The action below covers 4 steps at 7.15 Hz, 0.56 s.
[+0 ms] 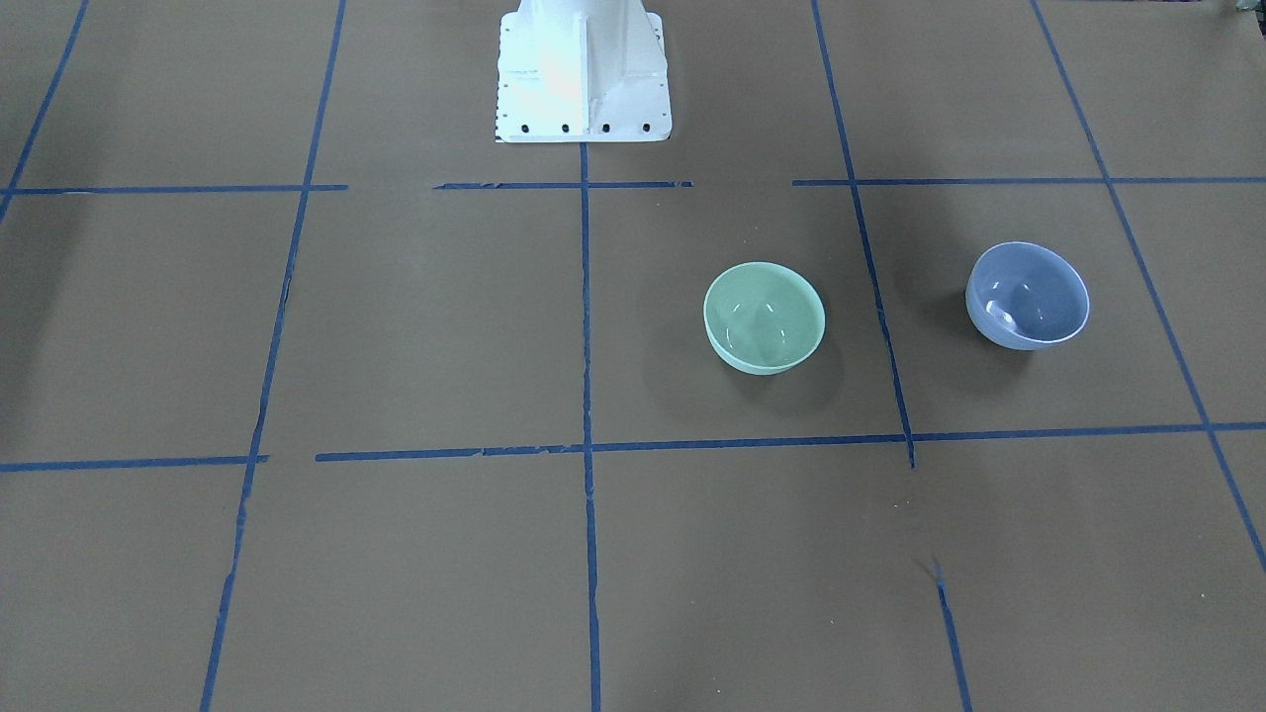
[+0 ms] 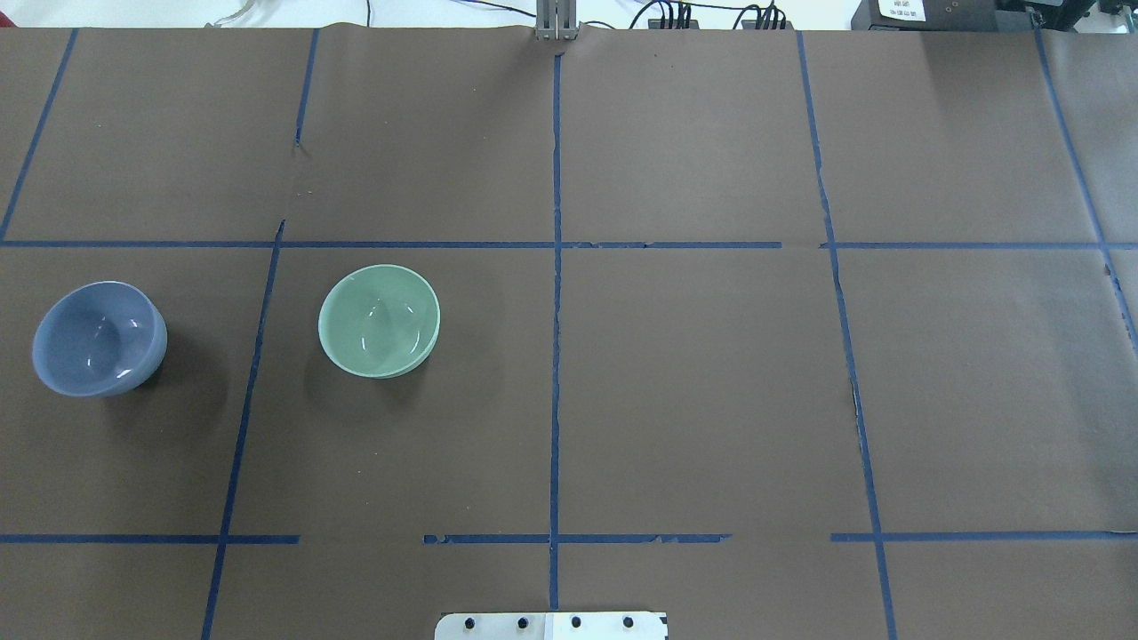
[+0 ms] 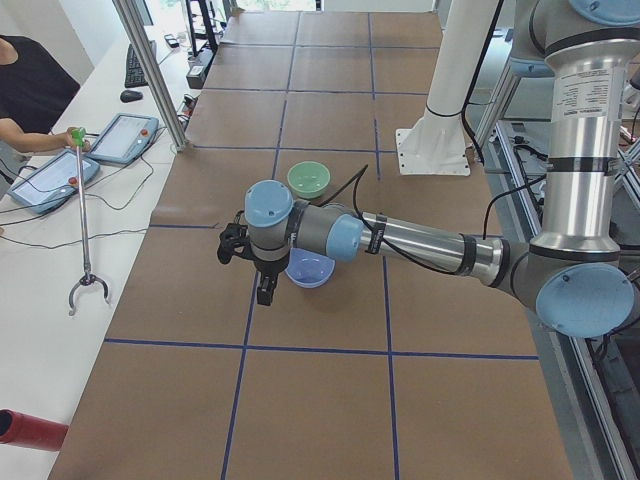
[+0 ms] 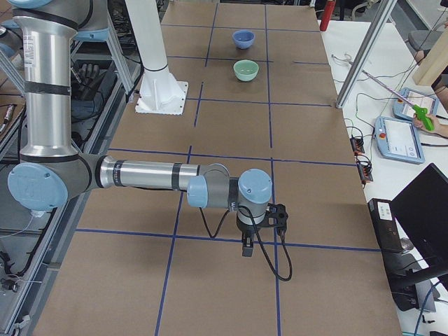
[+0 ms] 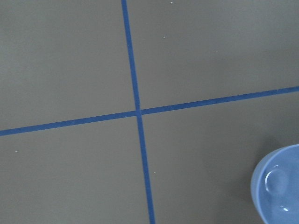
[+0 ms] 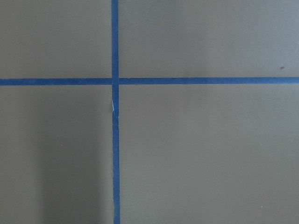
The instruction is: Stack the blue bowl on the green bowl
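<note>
At the left gripper [image 3: 263,293]: pointing down above the counter [image 3: 330,400], near the blue bowl [image 3: 312,270] but off to one side of it; clamped on nothing that shows; cannot tell whether apart or together, being caught only in the side view. In the left wrist view, just a slice of that bowl at the lower right corner; judged not yet centred over it. At the right gripper [image 4: 246,248]: pointing down above the counter where two tape lines cross, well apart from both bowls; holding nothing visible; again cannot tell whether apart or together.

Outward to the bowls: blue bowl upright and empty on the counter at the robot's far left; green bowl [image 2: 380,320] upright and empty too, nearer the middle; near each other but not touching, with one tape line between.

As for progress: judged barely begun; no bowl lifted, no stack made. Left to do: bring the left gripper over the blue rim, close on it, lift, carry across the tape line, lower into the green bowl, let go.

Around: tape lines [image 2: 556,267] in a grid; white robot base [image 1: 584,74]; operator [image 3: 25,85] at the side bench with tablets [image 3: 122,138] and a grabber stick [image 3: 83,215]; none of it between the bowls. Seemingly no obstacle on the short carry; worth minding only the glossy rounded walls, likely slippery, and the green bowl, likely to slide if met off-centre.
</note>
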Tool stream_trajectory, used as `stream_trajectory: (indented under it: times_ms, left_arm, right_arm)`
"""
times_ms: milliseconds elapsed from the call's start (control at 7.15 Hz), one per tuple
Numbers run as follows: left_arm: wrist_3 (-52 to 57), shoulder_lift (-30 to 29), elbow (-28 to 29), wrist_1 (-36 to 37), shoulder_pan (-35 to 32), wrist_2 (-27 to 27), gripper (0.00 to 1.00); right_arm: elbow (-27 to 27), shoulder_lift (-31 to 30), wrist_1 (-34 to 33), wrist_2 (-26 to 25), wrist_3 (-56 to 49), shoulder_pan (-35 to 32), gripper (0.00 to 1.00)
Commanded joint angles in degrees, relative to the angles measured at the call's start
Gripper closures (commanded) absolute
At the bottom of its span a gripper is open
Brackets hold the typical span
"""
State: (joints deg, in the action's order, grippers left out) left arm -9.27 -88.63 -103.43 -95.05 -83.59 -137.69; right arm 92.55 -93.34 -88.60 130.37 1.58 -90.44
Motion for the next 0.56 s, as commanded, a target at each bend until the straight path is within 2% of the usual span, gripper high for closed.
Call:
stream_trajectory:
  times_ms: [0,140,280,419]
  left_arm:
    - [-14.14,1.17,-0.73,-6.8,9.03,0.83,0.0]
    - [-22.46,1.7,-0.72,-12.04,13.15,5.97,0.0]
    - [-29.25,4.67,0.06,-19.49,18.07,8.98,0.0]
    - [-33.93,5.13,3.81,-27.65,20.46,10.06,0.0]
  right_arm:
    - [0.0,0.0,-0.08,-0.02,0.0,0.0,0.0]
    - [0.0,0.0,0.0,0.06,0.0,0.0,0.0]
    - [0.0,0.0,-0.08,-0.02,0.0,0.0,0.0]
    - [0.0,0.0,0.0,-0.02,0.0,0.0,0.0]
